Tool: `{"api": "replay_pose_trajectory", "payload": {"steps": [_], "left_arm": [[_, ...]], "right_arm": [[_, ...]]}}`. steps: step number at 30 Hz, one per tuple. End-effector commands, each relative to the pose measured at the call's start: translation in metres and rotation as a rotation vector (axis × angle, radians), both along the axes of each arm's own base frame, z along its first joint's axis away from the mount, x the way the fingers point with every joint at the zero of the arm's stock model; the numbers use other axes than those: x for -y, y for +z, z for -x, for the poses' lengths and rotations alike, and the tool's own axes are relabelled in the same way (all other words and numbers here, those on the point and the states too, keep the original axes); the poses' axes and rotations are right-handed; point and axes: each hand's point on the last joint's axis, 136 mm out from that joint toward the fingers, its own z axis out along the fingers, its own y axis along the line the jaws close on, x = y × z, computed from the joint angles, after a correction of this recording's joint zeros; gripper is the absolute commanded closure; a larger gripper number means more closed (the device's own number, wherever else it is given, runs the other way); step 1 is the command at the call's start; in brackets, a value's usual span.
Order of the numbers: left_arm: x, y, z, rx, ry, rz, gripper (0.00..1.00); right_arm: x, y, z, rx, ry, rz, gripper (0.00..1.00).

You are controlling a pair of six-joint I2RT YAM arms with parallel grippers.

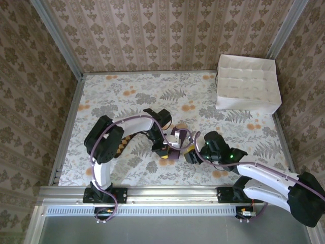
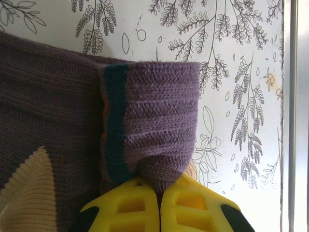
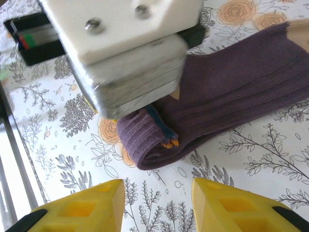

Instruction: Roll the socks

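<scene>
The left tool (image 2: 159, 198) pinches the rolled end of the purple sock (image 3: 231, 92), which lies on the bench (image 3: 270, 159) between the arms. The right tool (image 3: 157, 200) stands spread just short of the roll. Hold the pinch firm and turn square to the sock's long axis, which seemingly runs from the roll away up-right in the right wrist view.

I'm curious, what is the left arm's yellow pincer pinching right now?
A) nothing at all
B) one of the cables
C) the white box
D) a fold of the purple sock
D: in the left wrist view the left pincer has its jaws closed tight on a folded-over end of the purple sock.
</scene>
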Motion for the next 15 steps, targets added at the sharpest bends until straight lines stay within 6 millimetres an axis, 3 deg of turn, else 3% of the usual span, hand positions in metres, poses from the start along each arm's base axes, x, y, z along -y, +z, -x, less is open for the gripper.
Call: {"api": "replay_pose_trajectory", "payload": {"steps": [1,15], "left_arm": [[-0.007,-0.006,0.007,-0.08,0.016,-0.061,1.0],[-0.003,-0.007,-0.002,-0.131,0.046,-0.077,1.0]], "right_arm": [[-0.011,0.012,-0.007,0.154,0.03,-0.03,0.56],[-0.045,-0.01,-0.006,0.181,0.152,-0.018,0.49]]}}
